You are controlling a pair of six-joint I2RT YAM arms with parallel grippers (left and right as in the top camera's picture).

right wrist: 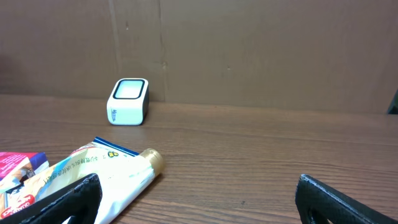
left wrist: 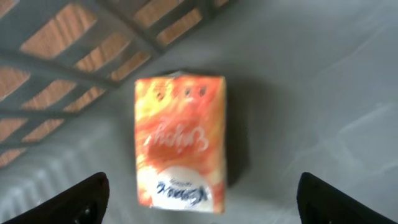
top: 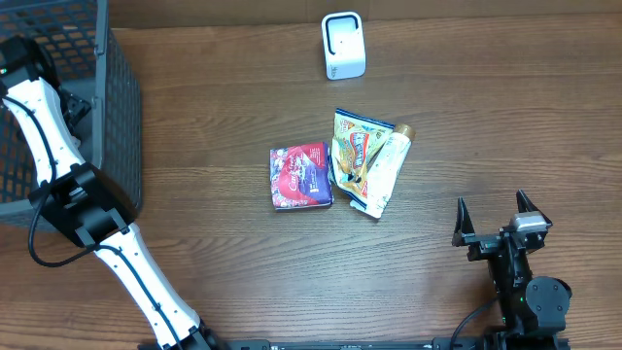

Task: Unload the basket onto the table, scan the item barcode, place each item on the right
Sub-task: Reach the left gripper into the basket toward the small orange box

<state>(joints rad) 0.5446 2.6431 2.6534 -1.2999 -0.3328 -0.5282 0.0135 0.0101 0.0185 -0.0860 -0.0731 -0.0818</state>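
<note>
Inside the mesh basket (top: pixel 121 107), at the table's far left: one orange packet (left wrist: pixel 180 140), lying flat on the grey floor close to the lattice wall, print blurred. Left gripper (left wrist: pixel 205 198) hung over it, fingers (left wrist: pixel 84 198) spread wide to either side of the packet's near end and clear of it. On the wooden table (top: pixel 224 78), mid-field: one red-and-purple packet (top: pixel 300 176); just beside it a yellow snack bag (top: pixel 352 146); a white tube (top: pixel 387 160) with a gold cap lay partly over the bag. White barcode scanner (top: pixel 342 46) stood at the far edge, well apart from these three. Right gripper (top: pixel 491 206) hung raised at the near right, jaws spread wide, holding nothing.
</note>
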